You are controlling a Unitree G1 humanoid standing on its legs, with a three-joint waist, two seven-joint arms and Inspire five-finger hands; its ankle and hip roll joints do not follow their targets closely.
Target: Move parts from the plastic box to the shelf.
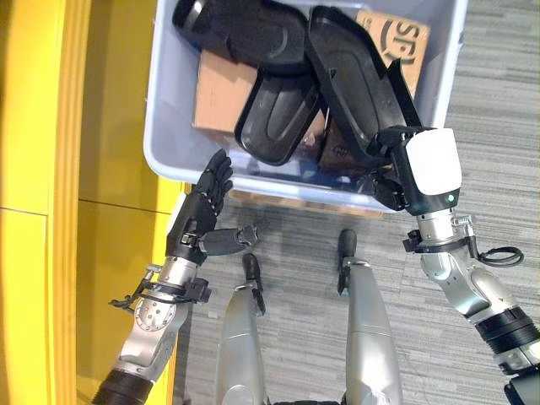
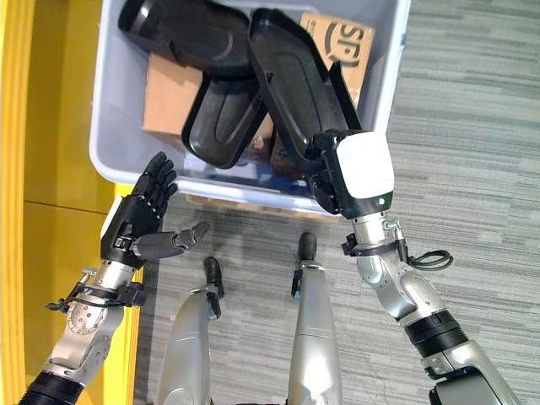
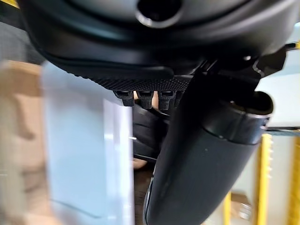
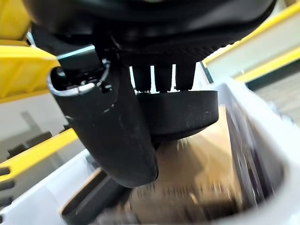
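Your right robot hand (image 1: 403,173) is down at the near right corner of the plastic box (image 1: 169,110), and its fingers and thumb are curled round the lower end of a long black tray-shaped part (image 1: 354,80). In the right wrist view you can see the fingers (image 4: 161,77) hooked over the part's dark rim (image 4: 187,110), with the thumb clamped on the near side. That part stands tilted, its top end leaning against the back of the box, its bottom end in your grip just inside the near wall.

Your left robot hand (image 1: 202,211) hangs just outside the box, by the near left corner, fingers straight and spread, thumb sticking out to the side, holding nothing. Its fingertips reach over the box's near rim; contact I can't tell.

Inside the box, a second black tray part (image 1: 278,118) lies tilted beside the one you hold, a bulky black part (image 1: 236,29) rests across the back, and brown cardboard boxes (image 1: 221,93) sit beneath and behind them, one at the back right corner (image 1: 396,38).

The box stands on brown cardboard above the grey carpeted floor (image 1: 498,101). The yellow shelf (image 1: 51,169) runs along your left side, close beside the box.
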